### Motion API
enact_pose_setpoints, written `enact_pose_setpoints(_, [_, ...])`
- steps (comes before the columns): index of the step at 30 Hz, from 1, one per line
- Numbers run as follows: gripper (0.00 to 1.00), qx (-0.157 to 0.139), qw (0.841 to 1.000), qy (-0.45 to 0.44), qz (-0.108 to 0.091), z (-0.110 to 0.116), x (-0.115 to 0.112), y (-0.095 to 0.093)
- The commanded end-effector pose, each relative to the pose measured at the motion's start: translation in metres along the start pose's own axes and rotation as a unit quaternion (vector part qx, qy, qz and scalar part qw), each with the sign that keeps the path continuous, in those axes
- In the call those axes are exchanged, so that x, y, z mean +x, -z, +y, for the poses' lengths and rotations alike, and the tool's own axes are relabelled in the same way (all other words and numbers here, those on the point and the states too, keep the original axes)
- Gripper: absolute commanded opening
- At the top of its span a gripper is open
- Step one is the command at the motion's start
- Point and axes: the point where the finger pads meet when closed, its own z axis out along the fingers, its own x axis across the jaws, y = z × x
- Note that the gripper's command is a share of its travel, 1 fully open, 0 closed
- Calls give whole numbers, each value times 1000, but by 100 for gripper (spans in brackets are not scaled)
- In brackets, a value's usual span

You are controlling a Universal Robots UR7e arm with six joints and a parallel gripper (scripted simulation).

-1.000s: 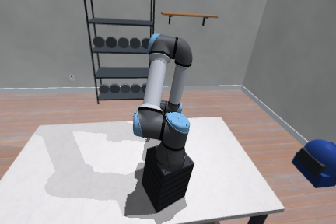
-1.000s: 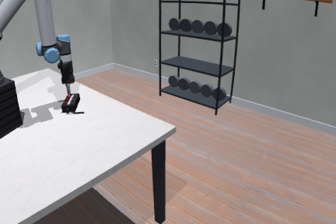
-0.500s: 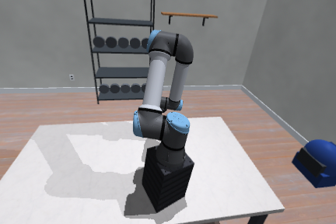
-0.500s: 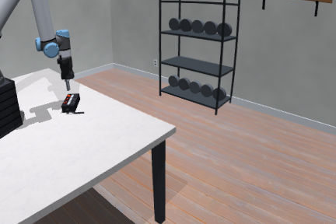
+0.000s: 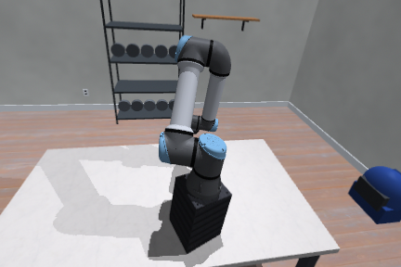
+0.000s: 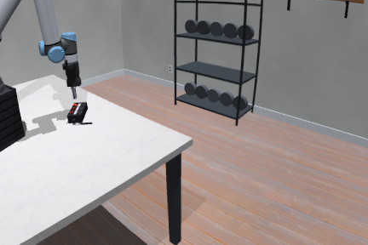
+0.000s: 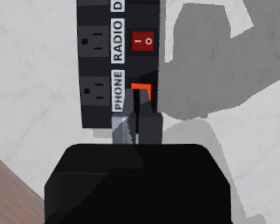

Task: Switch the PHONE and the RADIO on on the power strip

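The black power strip (image 6: 77, 112) (image 7: 96, 47) lies flat on the white table (image 6: 106, 150) (image 7: 38, 66), right way up. The PHONE switch shows a bright orange edge. The DRYER and RADIO switches look flat and dark red. My gripper (image 7: 136, 102) (image 6: 73, 93) is shut with nothing between the fingers. Its tips point down at the PHONE switch, a little above the strip in the exterior view. In the top view the arm hides the strip and the gripper.
The arm stands on a black pedestal (image 5: 200, 215) (image 6: 8, 116) on the table (image 5: 278, 206). A dark shelf rack (image 5: 144, 53) (image 6: 217, 36) with several dark discs stands on the floor by the wall. A blue object (image 5: 378, 194) lies on the floor at the right.
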Motion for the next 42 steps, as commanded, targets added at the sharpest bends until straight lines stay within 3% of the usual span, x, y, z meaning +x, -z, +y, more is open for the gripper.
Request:
enact_pose_setpoints(1, [0,0,1000,0,-1,0,0,1])
enact_pose_setpoints(5, [0,0,1000,0,-1,-28,-1,9])
enact_pose_setpoints(7, [0,0,1000,0,-1,-28,-1,9])
enact_pose_setpoints(10, [0,0,1000,0,-1,-45,0,14])
enact_pose_setpoints(42, [0,0,1000,0,-1,-46,0,14])
